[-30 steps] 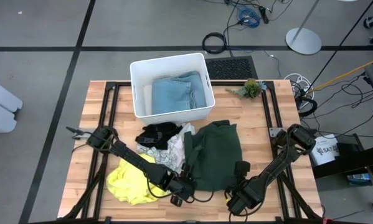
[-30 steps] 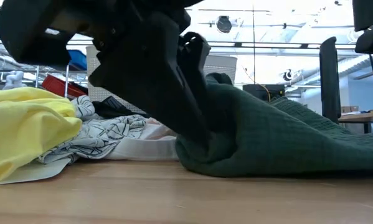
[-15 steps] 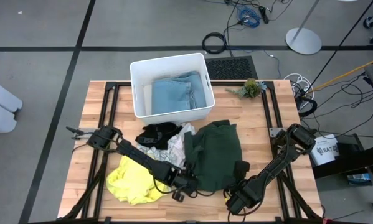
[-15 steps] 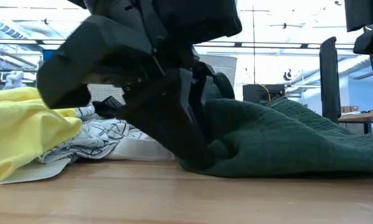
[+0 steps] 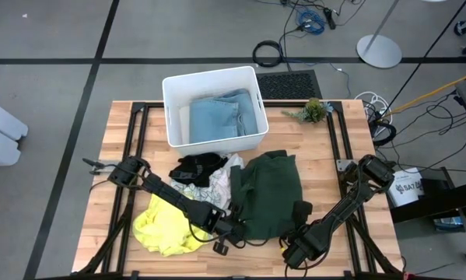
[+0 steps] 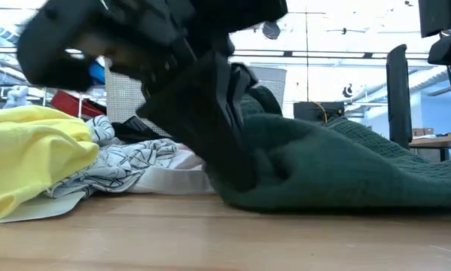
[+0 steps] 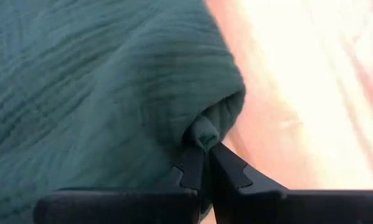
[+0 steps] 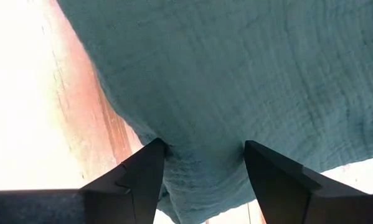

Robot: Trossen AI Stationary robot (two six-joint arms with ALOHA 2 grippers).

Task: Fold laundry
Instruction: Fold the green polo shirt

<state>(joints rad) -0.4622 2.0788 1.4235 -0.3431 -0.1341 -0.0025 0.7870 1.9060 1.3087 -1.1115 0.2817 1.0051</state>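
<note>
You have one light blue garment [image 5: 219, 117] folded in the bin [image 5: 170, 101], upper centre. Four lie unfolded on the worktop [image 5: 326, 155]. Left gripper [image 7: 206, 163] pinches the dark green garment [image 5: 271, 190]'s corner; right gripper [image 8: 202, 163] straddles its edge, fingers apart.

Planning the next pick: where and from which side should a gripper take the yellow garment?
Probably its near-edge fold, from the table's front: the yellow garment lies bunched and free there, while its far side meets the patterned white garment and the left arm crosses its right side.

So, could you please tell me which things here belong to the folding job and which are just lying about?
Job:
- dark green garment, pinched by left pincer
- yellow garment
- patterned white garment
- black garment
- light blue garment

Lying about:
- white bin
- small plant
</note>
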